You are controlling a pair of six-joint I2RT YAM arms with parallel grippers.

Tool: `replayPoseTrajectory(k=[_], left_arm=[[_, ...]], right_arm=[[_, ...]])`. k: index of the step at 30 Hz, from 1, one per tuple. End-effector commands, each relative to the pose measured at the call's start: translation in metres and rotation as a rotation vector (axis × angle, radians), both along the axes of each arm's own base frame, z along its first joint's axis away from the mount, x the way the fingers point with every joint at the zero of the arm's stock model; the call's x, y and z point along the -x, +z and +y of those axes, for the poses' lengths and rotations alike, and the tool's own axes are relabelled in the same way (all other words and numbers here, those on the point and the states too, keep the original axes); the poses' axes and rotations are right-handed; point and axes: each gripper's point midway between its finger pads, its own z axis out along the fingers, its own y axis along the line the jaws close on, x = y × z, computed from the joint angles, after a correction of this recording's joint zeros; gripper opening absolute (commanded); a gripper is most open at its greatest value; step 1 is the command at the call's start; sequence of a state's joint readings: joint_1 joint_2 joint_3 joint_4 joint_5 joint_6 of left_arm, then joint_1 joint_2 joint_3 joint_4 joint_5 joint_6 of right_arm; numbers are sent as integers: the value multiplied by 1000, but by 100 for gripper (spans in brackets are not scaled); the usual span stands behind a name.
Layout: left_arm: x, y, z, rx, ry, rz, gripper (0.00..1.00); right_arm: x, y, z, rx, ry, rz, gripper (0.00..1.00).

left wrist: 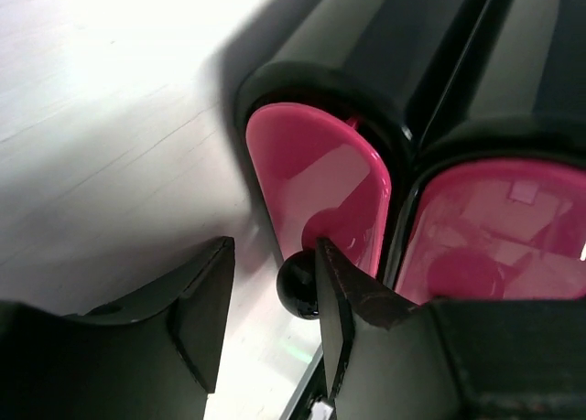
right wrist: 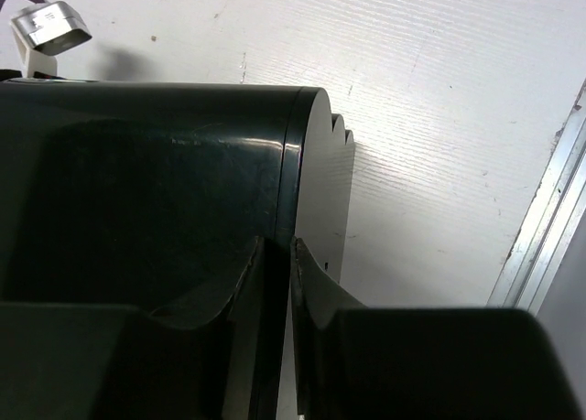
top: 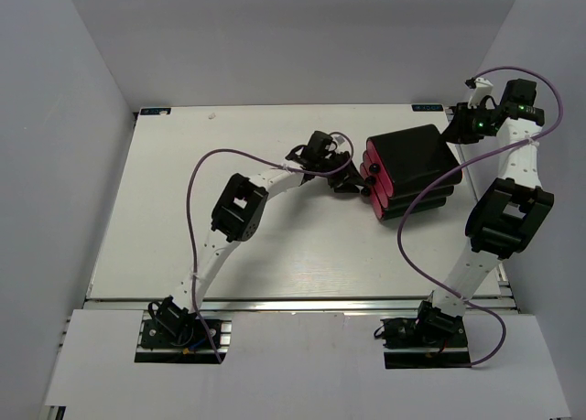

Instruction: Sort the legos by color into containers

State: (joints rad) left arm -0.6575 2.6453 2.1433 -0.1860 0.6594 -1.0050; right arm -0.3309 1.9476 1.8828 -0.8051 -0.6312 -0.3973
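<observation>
The black cabinet (top: 417, 164) stands at the table's back right, its magenta-pink drawers (top: 374, 176) facing left. In the left wrist view two pink drawer fronts show, one (left wrist: 316, 177) with a round black knob (left wrist: 298, 285) and one (left wrist: 499, 228) to its right. My left gripper (top: 349, 182) is open in front of them (left wrist: 275, 296); the knob sits between the jaws, against the right finger (left wrist: 341, 301). My right gripper (top: 458, 127) is at the cabinet's back right corner, its fingers (right wrist: 309, 283) together over the cabinet's rear edge (right wrist: 295, 155). No legos are in view.
The white table (top: 183, 210) stretches left of the cabinet. An aluminium rail (right wrist: 549, 219) runs along the table's right edge, close to the right gripper. Grey walls enclose the table on three sides. A purple cable (top: 197, 219) loops off the left arm.
</observation>
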Motion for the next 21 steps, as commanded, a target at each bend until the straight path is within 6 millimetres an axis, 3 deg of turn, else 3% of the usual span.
replayPoseTrajectory(k=[1,7,9,10,11,12,14,16,21], left_arm=[[-4,15,-16,52,9,-7,51],[-1,15,-23,68,11,13,51],[1,13,-20,52,13,16,51],[0,25,-18,53,23,-4,51],[6,13,-11,23,32,13,51],[-6,12,3,5,82,6,52],[-4,15,23,-33,136,9,53],[-21,18,47,-78,227,-21,56],[-40,42,98,-137,363,-57,68]], right_arm=[[27,-30,24,-69,40,165,22],[28,-30,23,-64,39,166,28],[27,-27,19,-51,28,158,43],[26,-26,19,-45,26,154,47],[23,-22,15,-29,16,141,58],[21,-18,11,-16,6,129,63],[14,-6,-1,23,-27,94,76],[9,5,-13,61,-57,63,88],[-6,40,-42,196,-123,-44,89]])
